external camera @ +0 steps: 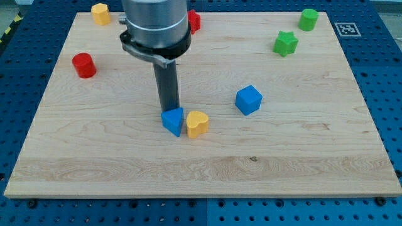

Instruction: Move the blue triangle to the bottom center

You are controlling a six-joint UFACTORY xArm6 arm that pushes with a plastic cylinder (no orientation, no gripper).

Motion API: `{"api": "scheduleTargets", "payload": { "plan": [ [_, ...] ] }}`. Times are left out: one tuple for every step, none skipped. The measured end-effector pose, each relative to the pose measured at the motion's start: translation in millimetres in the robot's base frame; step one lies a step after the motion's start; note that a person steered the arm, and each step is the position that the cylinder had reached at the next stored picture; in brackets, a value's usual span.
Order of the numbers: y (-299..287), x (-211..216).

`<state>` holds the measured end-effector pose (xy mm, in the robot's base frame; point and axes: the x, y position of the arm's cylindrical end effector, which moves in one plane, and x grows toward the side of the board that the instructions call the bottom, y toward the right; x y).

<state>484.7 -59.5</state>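
My tip [168, 111] sits at the upper edge of the blue triangle [173, 121], touching it or very nearly so, on the side towards the view's top. The tool is a plain rod with nothing to open or close, so it grips nothing; it can only push.

The blue triangle lies a little left of the table's [295, 163] middle, about halfway down the view. A yellow heart [197, 123] stands right against it on the view's right; whether the two truly touch I cannot tell. A blue cube [249, 100] is well apart, further right and slightly higher. Towards the view's top are a yellow block [100, 12], a red block [194, 21] partly hidden behind the arm, a green star [286, 43] and a green cylinder [308, 19]; a red cylinder [83, 65] stands at the left.

The step in hand looks like the push itself: the tip is set behind the triangle, ready to drive it towards the view's bottom. The goal spot, bottom centre, lies below and a little to the right, and the wood there is bare. The next move calls for a steady push downward with a slight rightward lean. The risk is the yellow heart: leaning right too early may drag it along, so pushing straight down first seems wiser
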Motion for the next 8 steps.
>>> {"api": "scheduleTargets", "payload": {
  "plan": [
    [0,26],
    [-1,47],
    [-13,66],
    [-28,91],
    [-28,93],
    [-38,93],
    [-38,79],
    [-30,55]
  ]
}}
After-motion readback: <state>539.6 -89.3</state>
